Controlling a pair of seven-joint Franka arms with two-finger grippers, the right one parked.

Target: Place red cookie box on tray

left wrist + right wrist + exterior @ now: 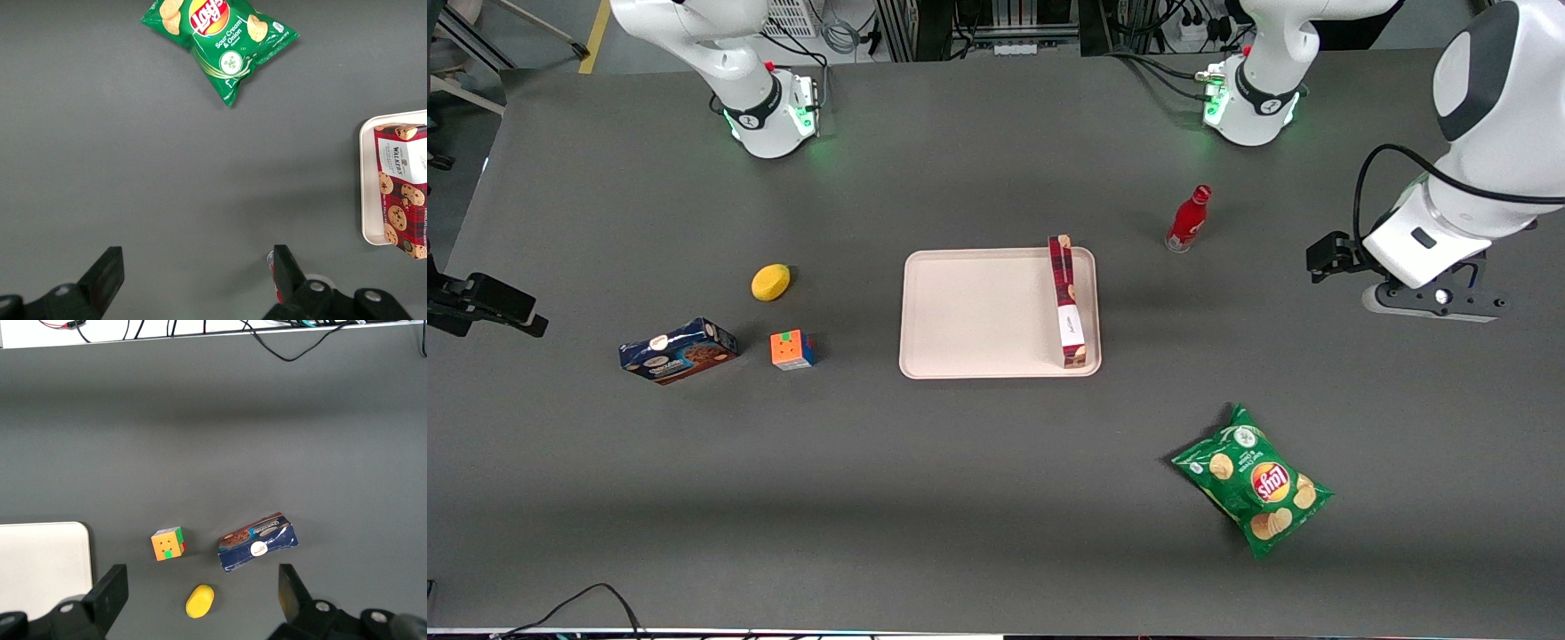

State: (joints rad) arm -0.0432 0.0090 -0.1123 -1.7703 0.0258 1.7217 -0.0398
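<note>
One red box (pixel 1065 300) lies on the tray (pixel 978 311), along the tray edge nearest the working arm's end of the table, its long side running from the end nearer the front camera to the end nearer the robot bases. It rests inside the low rim, narrow edge up (a white label band crosses it toward the camera-side end). In the left wrist view the box (pixel 400 190) shows cookie pictures on plaid, sitting at one rounded corner of the tray (pixel 368 187).

Beside the tray, toward the working arm's end and nearer the bases, a red bottle (pixel 1189 219) stands upright on the grey table (pixel 996 498). Nearer the camera than the tray, a green chip bag (pixel 1253 481) lies flat; the wrist camera sees the bag (pixel 219 35) too.

The gripper (pixel 1432 300) hangs above bare table, well apart from the tray, at the working arm's end. Its fingers (pixel 103 280) are spread wide, with nothing between them.

Toward the parked arm's end lie an orange puzzle cube (pixel 792 349), a blue box (pixel 679 350) and a yellow lemon (pixel 770 283), all apart from one another.
</note>
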